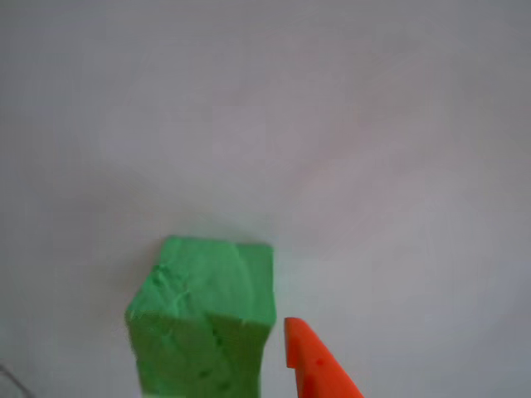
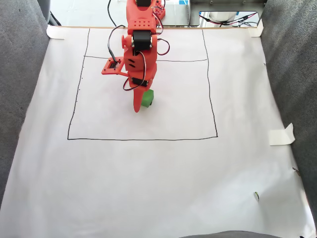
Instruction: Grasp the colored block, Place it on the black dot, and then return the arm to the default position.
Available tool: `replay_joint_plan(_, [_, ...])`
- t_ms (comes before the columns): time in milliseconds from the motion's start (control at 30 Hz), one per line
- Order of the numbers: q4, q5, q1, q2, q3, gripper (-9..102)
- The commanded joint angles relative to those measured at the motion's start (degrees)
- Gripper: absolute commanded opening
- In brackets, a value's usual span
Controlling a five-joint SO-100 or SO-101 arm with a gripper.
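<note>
In the fixed view, an orange arm [image 2: 140,44] reaches down from the top edge onto a large white paper sheet [image 2: 148,173] that covers the table. A thin drawn rectangle [image 2: 143,139] marks out a field on the sheet, and the gripper [image 2: 140,103] stands inside this field, near its middle and toward the upper half. The green block [image 2: 147,98] sits at the gripper's tip, close beside the long pointed finger [image 2: 136,101] on that finger's right side as this view shows it. The gripper is open and does not pinch the block.

In the other view, the block [image 1: 203,319] fills the lower centre, its faces rough and dented, resting on plain pale paper. One orange fingertip [image 1: 311,361] rises from the bottom edge just to the right of the block, with a narrow gap visible between the two.

In the fixed view, a piece of masking tape [image 2: 282,135] holds the sheet at the right edge. A small dark speck [image 2: 256,195] lies near the lower right corner, well apart from the block; it is too small to identify.
</note>
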Motion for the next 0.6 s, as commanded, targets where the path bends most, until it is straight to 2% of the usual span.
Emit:
replay_joint_plan(0, [-2.1, -0.6, -1.2, 8.5, 5.5, 51])
replay_joint_plan(200, [-9.9, -3.3, -4.4, 25.7, 26.6, 50])
replay_joint_plan(300, [-17.8, -4.3, -5.7, 38.3, 41.4, 50])
replay_joint_plan(567, [-30.4, -8.8, -9.8, 75.2, 72.9, 49])
